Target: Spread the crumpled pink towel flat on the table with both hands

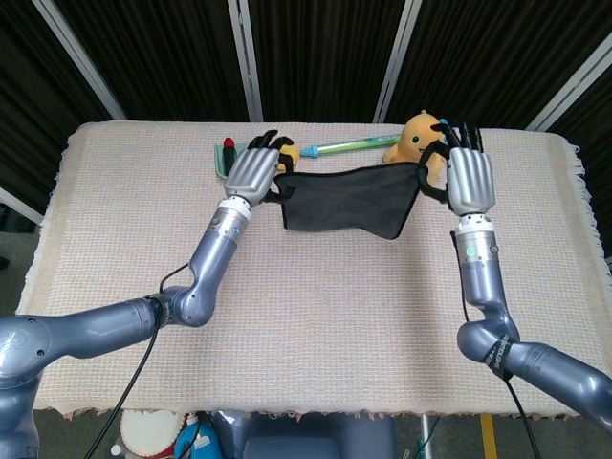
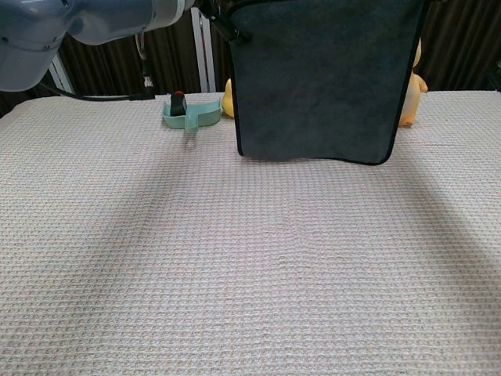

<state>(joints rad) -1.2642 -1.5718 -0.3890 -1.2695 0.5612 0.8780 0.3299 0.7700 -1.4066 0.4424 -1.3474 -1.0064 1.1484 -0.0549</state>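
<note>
The towel [image 1: 346, 199], which looks dark grey-black rather than pink, hangs stretched between the two hands above the far middle of the bench [image 1: 316, 335]. The left hand [image 1: 254, 168] grips its upper left corner, fingers closed on the cloth. The right hand [image 1: 469, 178] grips the upper right corner the same way. In the chest view the towel hangs as a flat sheet, its lower edge just above the bench cover. Behind it on the far side stand an orange plush figure [image 1: 419, 137], a small teal tray [image 2: 193, 114] and a green-blue tube [image 1: 344, 146].
</note>
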